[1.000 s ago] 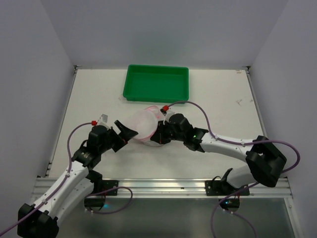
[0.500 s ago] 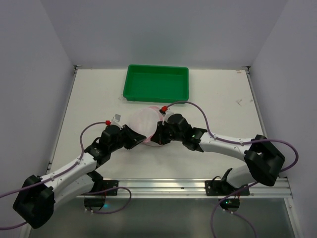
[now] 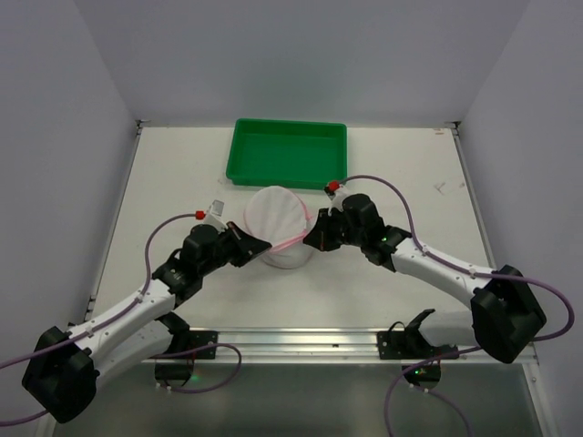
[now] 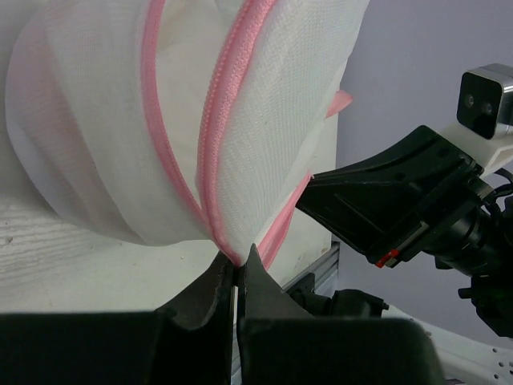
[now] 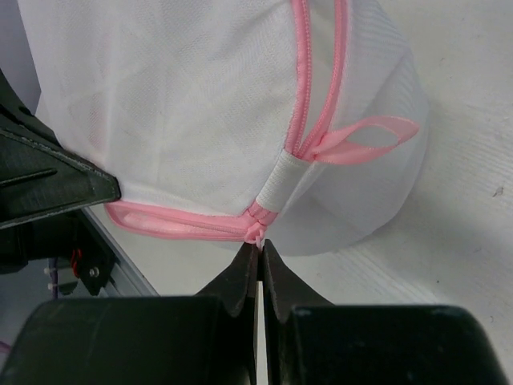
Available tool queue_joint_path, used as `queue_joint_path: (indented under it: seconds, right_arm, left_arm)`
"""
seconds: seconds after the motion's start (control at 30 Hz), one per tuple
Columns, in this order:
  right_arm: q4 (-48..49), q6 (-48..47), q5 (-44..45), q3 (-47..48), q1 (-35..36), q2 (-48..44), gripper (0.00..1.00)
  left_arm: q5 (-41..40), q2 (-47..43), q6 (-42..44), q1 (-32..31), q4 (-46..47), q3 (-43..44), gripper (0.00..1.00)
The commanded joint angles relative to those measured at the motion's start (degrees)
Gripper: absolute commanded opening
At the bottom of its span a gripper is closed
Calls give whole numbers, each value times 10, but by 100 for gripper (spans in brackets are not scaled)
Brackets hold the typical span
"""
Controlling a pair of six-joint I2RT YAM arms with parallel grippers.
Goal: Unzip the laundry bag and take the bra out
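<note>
Pinching the laundry bag (image 3: 278, 226) from both sides, the left gripper (image 3: 258, 244) is clenched on its pink rim at 8 o'clock, the right gripper (image 3: 314, 238) on the zipper end at 4 o'clock. The bag stands mid-table (image 3: 182, 173), with its contents unclear through the mesh. The green tray (image 3: 288, 155) lies just beyond at 12 o'clock, with open tabletop on both flanks.

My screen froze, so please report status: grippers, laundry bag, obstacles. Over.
Left gripper shut on laundry bag rim. Right gripper shut on its zipper end. Bag held between both. Green tray behind, nothing blocking.
</note>
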Motion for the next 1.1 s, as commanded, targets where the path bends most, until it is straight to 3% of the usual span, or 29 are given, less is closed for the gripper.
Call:
queue_joint_path:
  seconds: [0.0,0.07,0.17,0.2,0.23,0.27,0.3,0.33,0.4,0.53,0.73,1.07]
  right_arm:
    - [-38,-39,41,8,-34,-1,0]
    - [-24,-38,7,3,-34,-3,0]
    - [-19,-47,-22,-4,-32,-14,8]
    - [-20,-53,-28,-5,-32,-18,29]
    - [-25,-56,-34,-6,-33,-24,40]
    - [-28,-58,-37,-6,-33,-37,50]
    - [-31,-61,-37,-10,-33,-44,63]
    - [-38,-62,-36,-11,-33,-53,69]
    - [-48,-65,-30,-15,-33,-80,79]
    - [-71,-67,-23,-23,-32,-129,86]
    - [-77,-71,-7,-42,-33,-198,88]
    - [-75,-73,-5,-72,-32,-228,89]
  left_arm:
    - [-3,-12,41,6,-62,-16,0]
    - [-3,-12,56,6,-66,-7,5]
    - [-15,-15,85,6,-89,11,35]
    - [-30,-17,94,6,-109,26,52]
    - [-41,-22,111,6,-125,35,62]
    - [-52,-26,118,6,-139,44,83]
    - [-77,-30,124,7,-168,62,92]
    - [-83,-37,136,7,-182,71,98]
    - [-129,-44,148,9,-217,94,100]
    - [-151,-45,185,31,-225,114,100]
    - [-47,23,257,131,-147,124,99]
    - [68,168,373,157,-25,193,73]
